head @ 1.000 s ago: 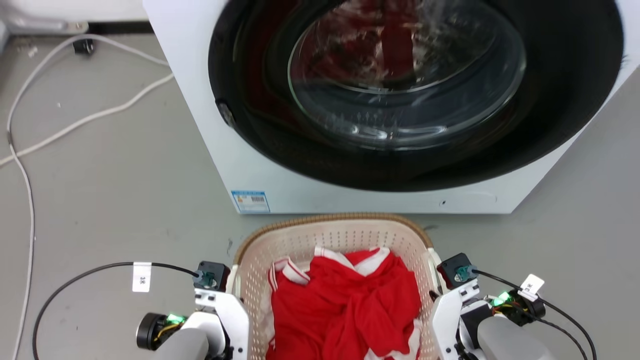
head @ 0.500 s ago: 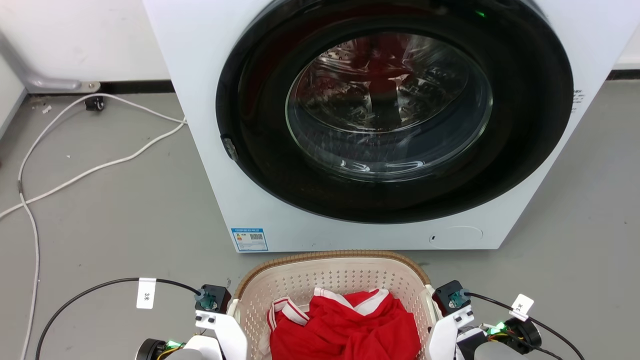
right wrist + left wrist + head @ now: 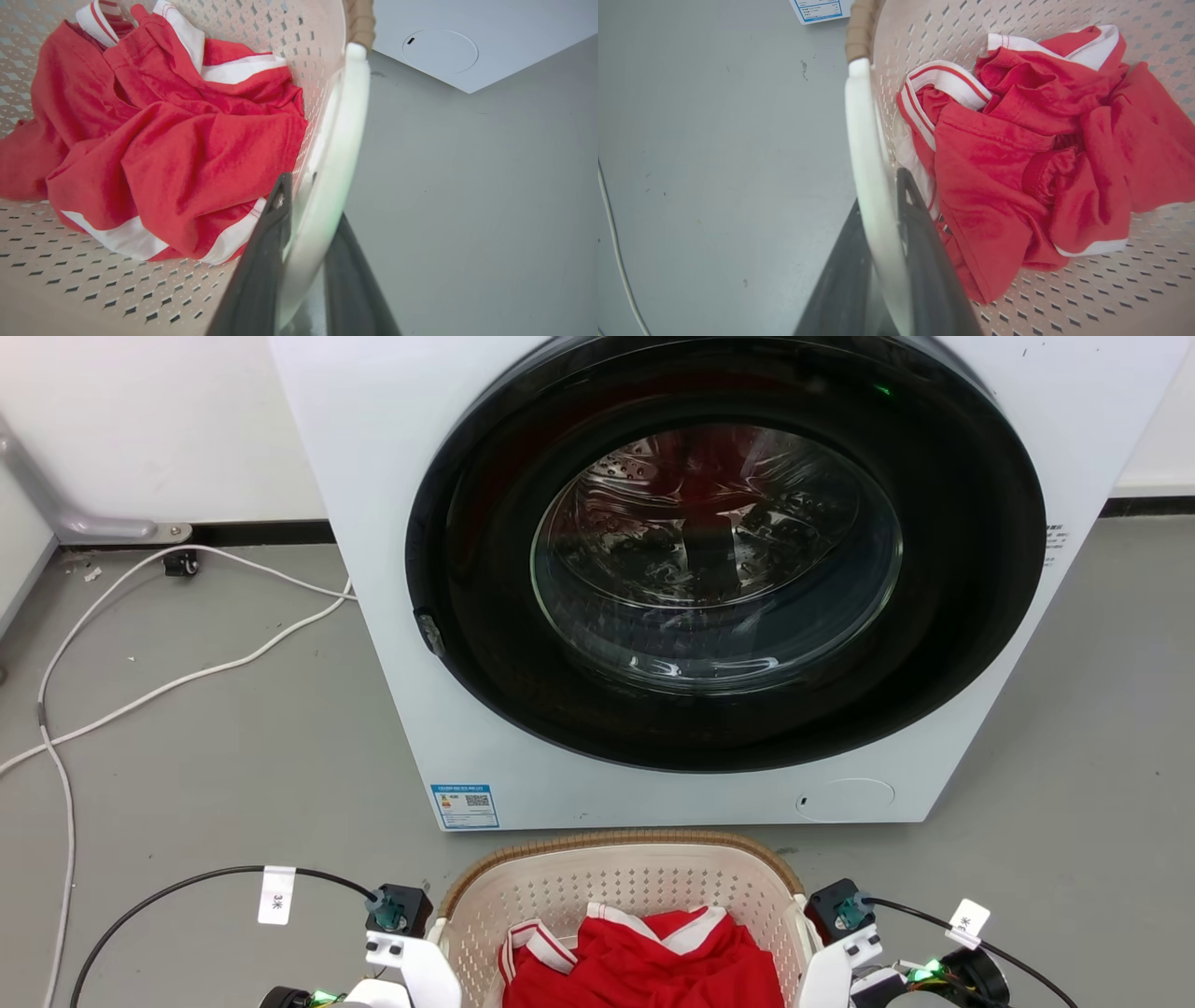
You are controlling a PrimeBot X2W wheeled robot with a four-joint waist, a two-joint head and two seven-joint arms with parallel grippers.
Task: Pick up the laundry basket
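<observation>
1. Basket [image 3: 621,882] shows at bottom centre of the head view, before the washer [image 3: 392,616], holding red clothes [image 3: 1017,163].
2. It lies between the grippers: left gripper [image 3: 880,200] pinches its left handle [image 3: 861,116], right gripper [image 3: 310,200] its right handle [image 3: 348,107].
3. A level, two-armed lift looks next.

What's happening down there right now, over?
Left end effector and right end effector each shut on a side handle. Laundry basket holds red clothes. Washing machine close ahead.

Left pincer [image 3: 878,196] clamped, right pincer [image 3: 312,200] clamped, fingers angled downward
</observation>
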